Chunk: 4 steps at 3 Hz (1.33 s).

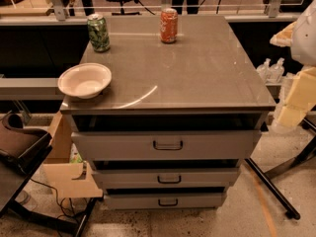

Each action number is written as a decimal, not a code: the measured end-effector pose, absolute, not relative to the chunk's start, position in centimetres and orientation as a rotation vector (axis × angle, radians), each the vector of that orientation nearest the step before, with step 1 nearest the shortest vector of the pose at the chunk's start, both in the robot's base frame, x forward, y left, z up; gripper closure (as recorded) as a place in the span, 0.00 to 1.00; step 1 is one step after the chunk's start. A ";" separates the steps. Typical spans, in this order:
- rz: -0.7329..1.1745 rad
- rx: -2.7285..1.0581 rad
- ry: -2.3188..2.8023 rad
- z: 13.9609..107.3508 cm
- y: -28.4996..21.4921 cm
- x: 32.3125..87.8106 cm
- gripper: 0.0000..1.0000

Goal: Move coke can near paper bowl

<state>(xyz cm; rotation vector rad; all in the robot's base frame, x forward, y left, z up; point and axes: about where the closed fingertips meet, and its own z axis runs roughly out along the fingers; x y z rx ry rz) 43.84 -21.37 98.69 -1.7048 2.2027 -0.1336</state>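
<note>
1. Main furniture is a grey metal drawer cabinet [207, 146], three drawers stacked, each with a dark handle. The top one is pulled out a bit.
2. Its tabletop [197, 68] is glossy grey and catches a curved streak of light near the front edge.
3. The floor [247, 221] is pale speckled stuff, with black cables [54, 201] trailing at lower left.
4. There's a brown padded seat [19, 142] on the left, with a cardboard piece [64, 174] leaning beside the cabinet.
5. On the right, a black metal leg [271, 186] slants across the floor and clear plastic bottles [270, 69] sit behind it.
6. A pale rail [148, 7] runs along the back.
7. The gripper [296, 100] hangs at the right edge, beside the cabinet.
</note>
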 end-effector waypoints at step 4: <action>0.134 -1.150 2.072 96.6 -21.6 53.3 0.00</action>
